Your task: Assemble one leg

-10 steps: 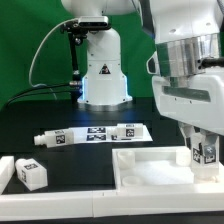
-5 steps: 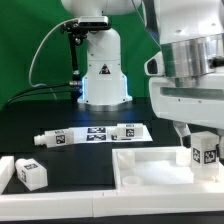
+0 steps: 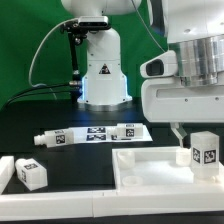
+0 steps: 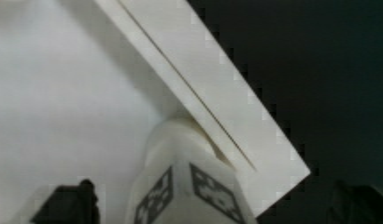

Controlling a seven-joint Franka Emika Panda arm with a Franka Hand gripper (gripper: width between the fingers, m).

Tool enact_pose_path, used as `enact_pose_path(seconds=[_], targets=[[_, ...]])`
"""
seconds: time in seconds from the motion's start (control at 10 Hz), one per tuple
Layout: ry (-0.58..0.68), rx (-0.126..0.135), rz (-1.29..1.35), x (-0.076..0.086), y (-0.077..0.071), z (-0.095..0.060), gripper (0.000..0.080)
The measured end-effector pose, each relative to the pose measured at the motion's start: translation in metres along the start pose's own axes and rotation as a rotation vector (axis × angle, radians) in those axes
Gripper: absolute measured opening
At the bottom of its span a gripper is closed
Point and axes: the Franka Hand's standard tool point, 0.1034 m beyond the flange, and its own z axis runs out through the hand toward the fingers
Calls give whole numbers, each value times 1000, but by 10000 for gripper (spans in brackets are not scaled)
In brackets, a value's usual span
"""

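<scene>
The leg [image 3: 204, 152], a small white block with black-and-white tags, stands upright on the near corner of the white tray-like piece [image 3: 150, 172], at the exterior view's right. My gripper [image 3: 199, 126] hangs just above it, open, and its fingers no longer touch the block. In the wrist view the leg [image 4: 188, 188] sits between the two dark fingers [image 4: 63, 206], with a gap on each side, against the tray's rim [image 4: 188, 70].
A second small tagged block [image 3: 30, 173] rests beside a white piece at the exterior view's left. Two long white tagged rods [image 3: 95, 135] lie on the black table behind the tray. The arm's white base [image 3: 103, 75] stands at the back.
My gripper has let go of the leg. The leg stays standing on the tray's corner.
</scene>
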Motion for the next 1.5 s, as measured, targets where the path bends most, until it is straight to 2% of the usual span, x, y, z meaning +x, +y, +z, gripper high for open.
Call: enact_pose_path(seconds=[0.2,0.3,0.4,0.5,0.6,0.7,0.8,1.1,1.4,1.5], targets=[[17,-38,-351,2,-2,-4,648],[17,-40,-447,5,-1,-5,648],[20,-39,-424,6,0,-6,648],[19,-39,-394,5,0,-5,534],[19,-39,-394,5,0,-4,534],[18,-38,-356,5,0,-4,397],[19,-41,-285,6,3,-3,288],[45,-37,-20,7,3,-2,288],[55,-27,472,8,4,-2,288],[48,-5,620,9,5,-2,288]])
